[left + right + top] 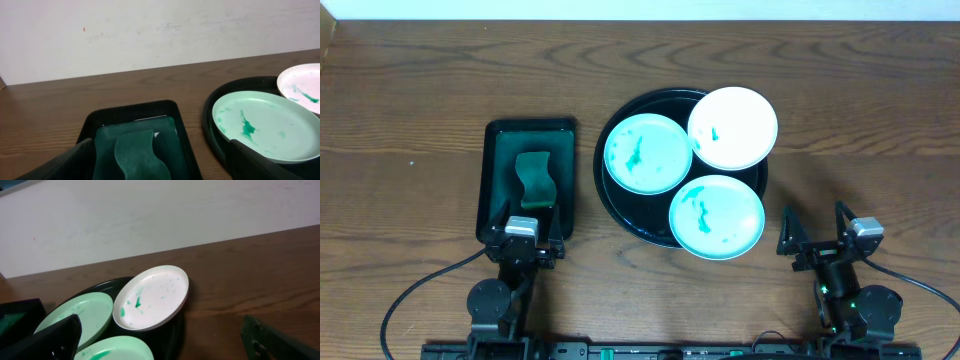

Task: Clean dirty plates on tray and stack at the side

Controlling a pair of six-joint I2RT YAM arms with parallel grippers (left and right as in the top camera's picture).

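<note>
- Brown wooden table (420, 80): visible grain, low sheen.
- Large round black tray (620, 215): glossy, plastic-looking.
- Two pale mint round plates (648, 153) (717, 217) and white round plate (733, 127): smooth, glossy.
- Dark green rectangular tray (490, 180): shiny, plastic-looking.
- Wavy green pad (534, 180): matt, soft-looking.

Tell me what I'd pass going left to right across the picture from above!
Dark green tray with a sponge in it → left mint plate → white plate → right claw.

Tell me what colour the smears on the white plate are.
Green. The smears on the white plate show best in the right wrist view.
</note>
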